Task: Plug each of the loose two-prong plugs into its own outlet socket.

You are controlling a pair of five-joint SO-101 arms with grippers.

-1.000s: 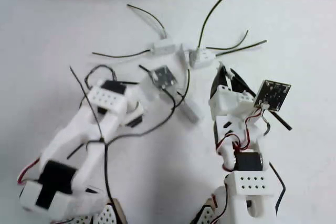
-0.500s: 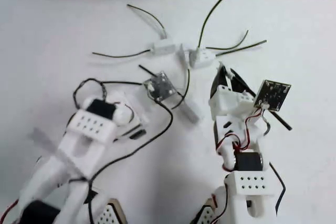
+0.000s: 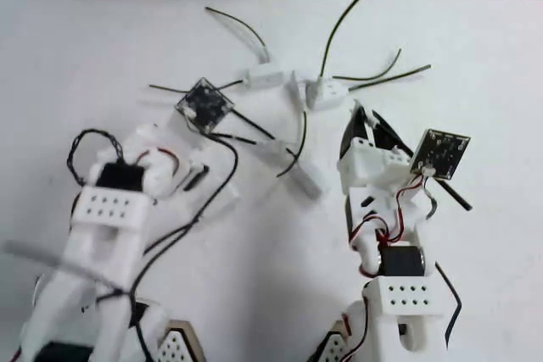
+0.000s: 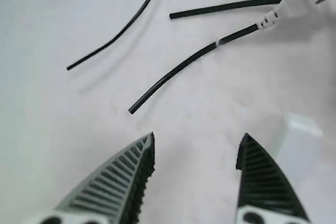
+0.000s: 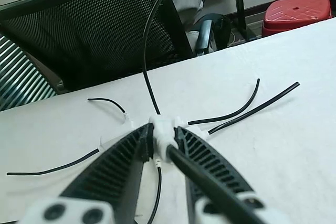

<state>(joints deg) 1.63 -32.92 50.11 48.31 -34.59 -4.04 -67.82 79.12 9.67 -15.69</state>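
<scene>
Plug loose, unseated; socket unfilled; all insertions left. Left gripper jaws wide, empty; right gripper jaws slightly parted.

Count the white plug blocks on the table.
3: far block toward the table's far side, second block just right of it, near block closer in. More may be hidden.

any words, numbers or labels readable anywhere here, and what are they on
None can be read.
The plug has dark marks on its cord collar, too blurred to read.
The circuit boards on the arms show no legible print.
</scene>
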